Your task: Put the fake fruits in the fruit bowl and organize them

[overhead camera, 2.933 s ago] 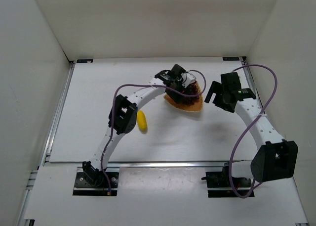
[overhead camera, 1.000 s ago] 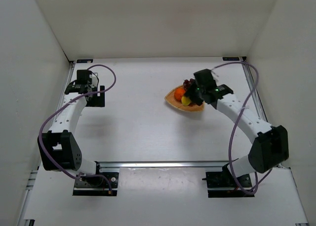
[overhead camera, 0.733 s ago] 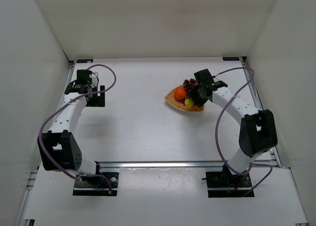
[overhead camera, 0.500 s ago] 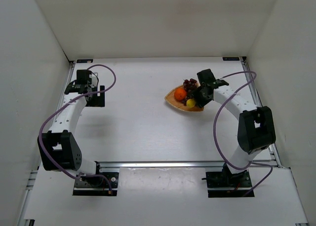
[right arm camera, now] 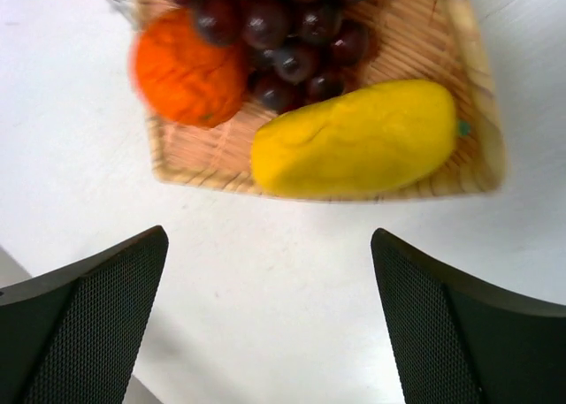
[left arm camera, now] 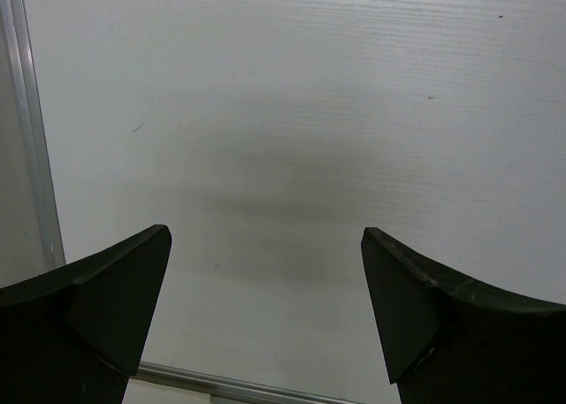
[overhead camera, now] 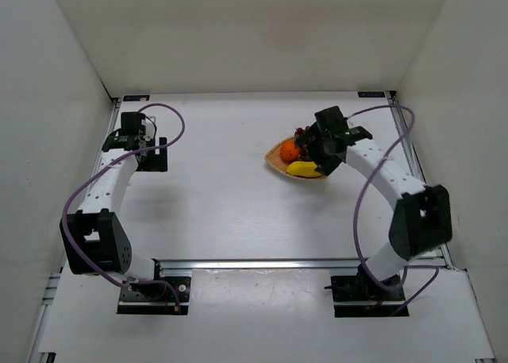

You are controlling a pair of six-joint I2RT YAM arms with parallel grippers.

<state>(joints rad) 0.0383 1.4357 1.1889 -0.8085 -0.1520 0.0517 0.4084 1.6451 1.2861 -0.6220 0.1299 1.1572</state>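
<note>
1. Backing off cleanly looks like the step in hand. The right gripper [right arm camera: 268, 236] hangs with its jaws wide apart and nothing between them, over the white table [right arm camera: 265, 333] just short of the dish.
2. Just ahead of the fingertips lies the short yellow plastic banana [right arm camera: 358, 139]. It rests inside the shallow tan woven wicker bowl [right arm camera: 482, 112], flat along the near rim and free of both fingers.
3. Judgement: the banana sits close to that rim, so a sideways or forward sweep could roll it out. Lift straight up and back, with the jaws spread during the lift and neither finger crossing the rim.
4. Beyond the banana, ahead of the finger on the left of the wrist view, sits the round orange plastic ball [right arm camera: 187, 68], tight to that side of the dish.
5. Farthest ahead is the dark purple-red plastic grape bunch [right arm camera: 287, 41], packed between the orange ball and the banana. It partly runs out of the wrist view.
6. Judgement: all three fruits are in the bowl and none overhangs, so any tidying should be a light nudge at most.
7. Well away across the table, the left gripper [left arm camera: 265, 236] is also spread, empty, over bare surface. It has no part in this step.
</note>
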